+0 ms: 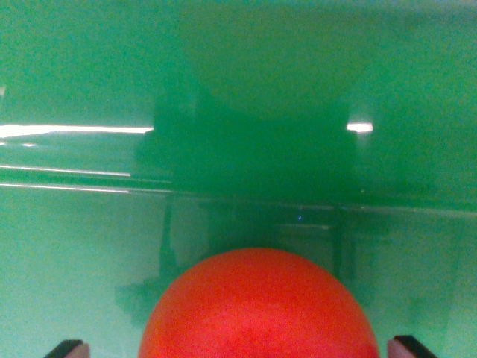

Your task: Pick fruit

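A round red-orange fruit (pixel 257 309) fills the bottom centre of the wrist view, cut off by the lower edge. My gripper (pixel 240 349) straddles it. Only its dark fingertips show, one at the bottom left (pixel 67 348) and one at the bottom right (pixel 414 347). A strip of green shows between each fingertip and the fruit, wider on the left, so the gripper stands open around the fruit without touching it. The fruit lies on a glossy green surface (pixel 67 261).
Beyond the fruit the green surface meets a glossy green wall or step (pixel 89 183) running across the view. The arm's dark shadow and reflection (pixel 253 149) fall on it, along with bright light streaks (pixel 74 130).
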